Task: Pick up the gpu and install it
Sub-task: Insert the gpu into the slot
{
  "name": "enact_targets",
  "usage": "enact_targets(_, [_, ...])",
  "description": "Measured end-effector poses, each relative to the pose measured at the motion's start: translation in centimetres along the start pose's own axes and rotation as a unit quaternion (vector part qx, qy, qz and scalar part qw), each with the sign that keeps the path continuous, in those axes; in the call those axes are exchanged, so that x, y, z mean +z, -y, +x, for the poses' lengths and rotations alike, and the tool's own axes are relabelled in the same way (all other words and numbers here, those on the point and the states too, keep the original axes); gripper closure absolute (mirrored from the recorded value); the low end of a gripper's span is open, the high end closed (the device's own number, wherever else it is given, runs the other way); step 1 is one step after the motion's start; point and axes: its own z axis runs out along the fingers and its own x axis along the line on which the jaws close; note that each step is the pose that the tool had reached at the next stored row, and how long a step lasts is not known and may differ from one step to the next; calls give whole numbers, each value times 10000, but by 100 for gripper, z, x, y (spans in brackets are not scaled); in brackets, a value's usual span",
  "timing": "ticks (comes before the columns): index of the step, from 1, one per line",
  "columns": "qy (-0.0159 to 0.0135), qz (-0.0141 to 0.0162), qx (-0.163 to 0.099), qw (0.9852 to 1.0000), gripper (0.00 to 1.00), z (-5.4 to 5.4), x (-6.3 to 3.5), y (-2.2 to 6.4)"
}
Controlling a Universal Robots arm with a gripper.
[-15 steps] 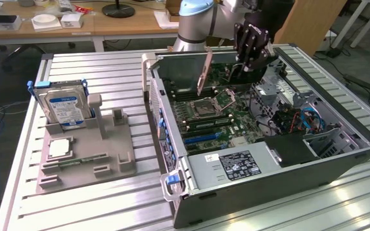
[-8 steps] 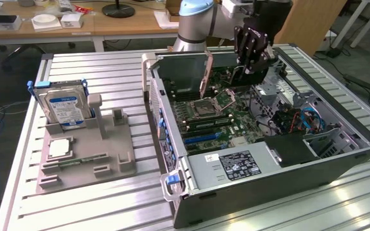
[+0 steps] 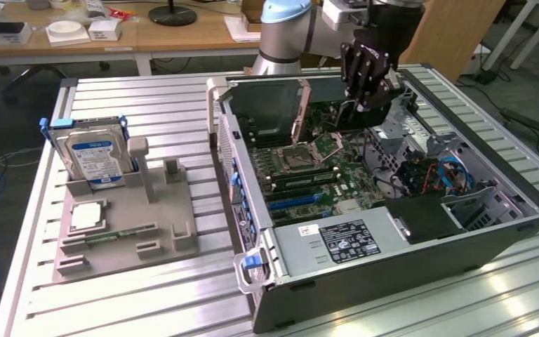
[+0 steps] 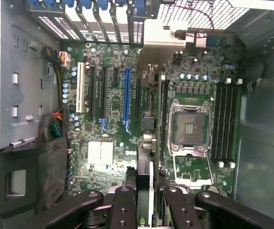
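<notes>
A: State of the gripper (image 3: 363, 97)?
B: Partly closed. The fingers (image 4: 125, 200) pinch the gpu (image 4: 148, 119) from both sides along its upper edge.

A: Where's the card?
B: It hangs edge-down over the motherboard (image 4: 113, 181), inside the open computer case (image 3: 494, 232), upper centre of the exterior view.

A: Why that hold?
B: Judging from the task, it keeps the connector edge facing the slots. The silver bracket (image 4: 163, 40) end points at the case's rear slot wall, where a bracket would have to sit. The card runs parallel to the blue slot (image 4: 126, 95), between it and the CPU socket (image 4: 189, 126).

A: Seated or not?
B: Not yet. The wrist view looks straight down the card's thin edge, and the card looks large and close to the camera, raised above the board. The card also covers whatever slot lies under it.

A: Does the exterior view help?
B: Yes, the hand is still high, though the gripper body sits in front, and what hangs below the fingers blends into the board.

A: Anything else?
B: The hard drive (image 3: 92, 158) stands upright in the grey holder (image 3: 157, 239) at the exterior view's left, well apart from the case. The arm is cut off by the top of the frame.
</notes>
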Motion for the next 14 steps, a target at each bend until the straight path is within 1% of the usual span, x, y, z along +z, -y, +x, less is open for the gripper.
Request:
enact_targets(2, [1,0,1,10000,73,-1,10,-1])
enact_targets(4, [-1,-1,2,10000,73,-4,29,-27])
enact_targets(10, [0,0,2,10000,73,-4,100,-37])
enact_targets(14, [0,-1,2,10000,73,-4,104,-37])
